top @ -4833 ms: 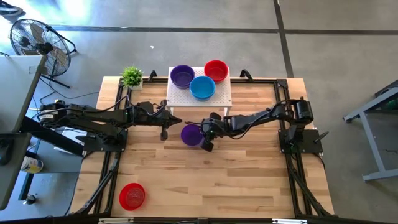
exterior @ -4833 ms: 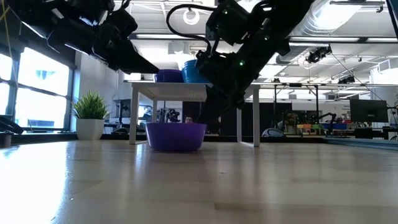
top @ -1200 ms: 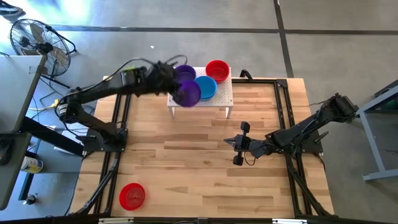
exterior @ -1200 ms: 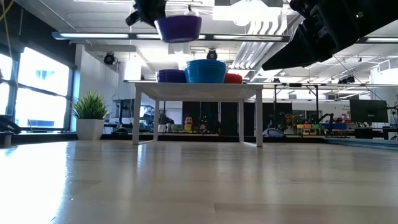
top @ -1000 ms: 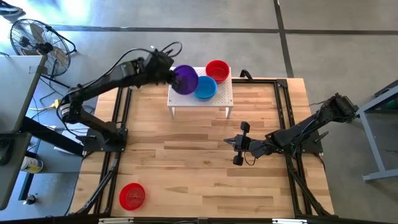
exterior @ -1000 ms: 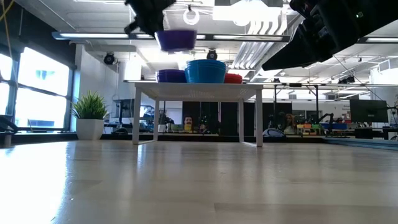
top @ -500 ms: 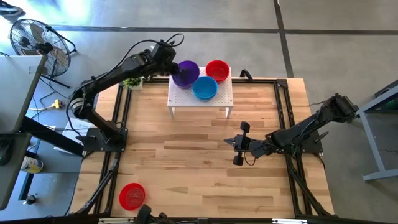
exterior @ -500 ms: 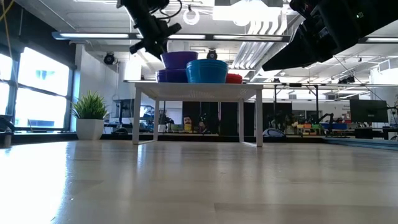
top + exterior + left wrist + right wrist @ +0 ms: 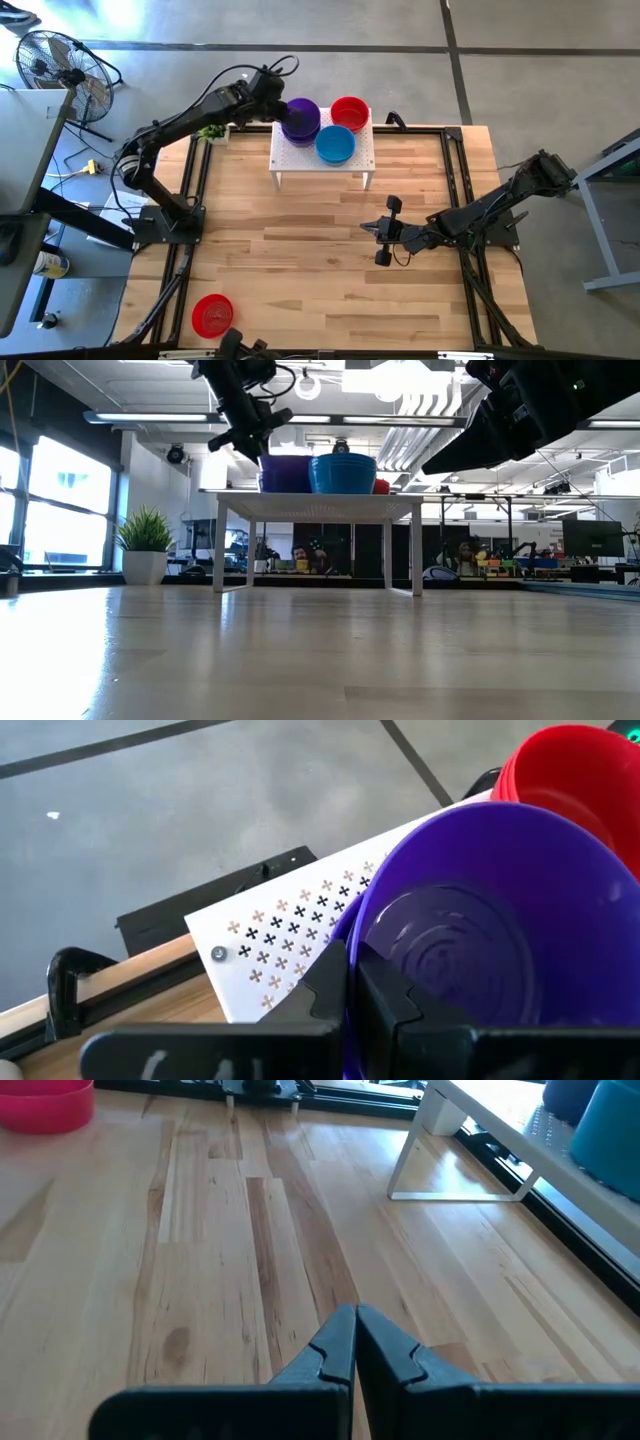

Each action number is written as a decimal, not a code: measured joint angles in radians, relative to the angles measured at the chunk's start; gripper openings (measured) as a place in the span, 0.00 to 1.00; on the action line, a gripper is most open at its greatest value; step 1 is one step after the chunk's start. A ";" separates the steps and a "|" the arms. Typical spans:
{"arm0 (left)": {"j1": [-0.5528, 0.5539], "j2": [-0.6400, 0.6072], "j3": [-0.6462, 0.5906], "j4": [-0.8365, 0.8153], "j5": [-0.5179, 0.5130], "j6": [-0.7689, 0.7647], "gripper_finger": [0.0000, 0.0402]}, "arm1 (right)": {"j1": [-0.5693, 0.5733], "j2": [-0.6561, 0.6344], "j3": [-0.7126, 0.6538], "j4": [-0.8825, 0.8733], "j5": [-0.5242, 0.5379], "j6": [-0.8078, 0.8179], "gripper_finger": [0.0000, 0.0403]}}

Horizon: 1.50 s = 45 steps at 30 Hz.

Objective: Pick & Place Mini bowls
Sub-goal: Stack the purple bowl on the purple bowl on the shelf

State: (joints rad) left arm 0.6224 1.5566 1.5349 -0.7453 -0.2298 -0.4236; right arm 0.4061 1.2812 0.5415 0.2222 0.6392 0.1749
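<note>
A purple mini bowl (image 9: 300,116) is at the far left of the white perforated stand (image 9: 300,162), seemingly nested in a second purple bowl below it. My left gripper (image 9: 277,112) is shut on it, also in the left wrist view (image 9: 352,965). A blue bowl (image 9: 335,146) and a red bowl (image 9: 349,111) stand on the same stand. Another red bowl (image 9: 212,314) sits on the table near its near left corner. My right gripper (image 9: 384,230) waits shut over the table's middle right, its fingers together (image 9: 355,1330). My left gripper pinches the purple bowl's rim (image 9: 350,935) on the side toward the table's left, one finger (image 9: 385,995) inside the bowl and one finger (image 9: 322,988) outside. It comes slanting down from the left. The bowl stands upright on the stand's far left part.
A small green potted plant (image 9: 146,546) stands at the table's far left corner, beside the stand's left legs. Black frame rails (image 9: 190,200) run along the table's left and right sides. Bare wood lies between the stand and the near edge (image 9: 220,1230).
My left gripper has carried the purple bowl from above the stand's near left edge toward the far edge and down onto the stand's far left part, still holding its rim. The blue bowl has shifted a little toward the right. The right arm has risen and drawn back toward the right.
</note>
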 joint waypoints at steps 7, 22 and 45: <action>0.000 0.000 0.000 -0.025 0.000 0.000 0.13 | 0.000 0.000 0.000 0.000 0.000 0.000 0.00; 0.000 0.000 -0.001 -0.062 -0.034 0.051 0.30 | 0.000 0.000 0.000 0.000 0.000 0.000 0.00; -0.001 0.000 -0.001 -0.076 0.020 0.105 0.00 | 0.000 0.000 0.000 0.001 0.000 -0.001 0.00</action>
State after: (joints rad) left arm 0.6216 1.5566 1.5341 -0.8211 -0.2097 -0.3185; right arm 0.4057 1.2813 0.5415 0.2230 0.6395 0.1741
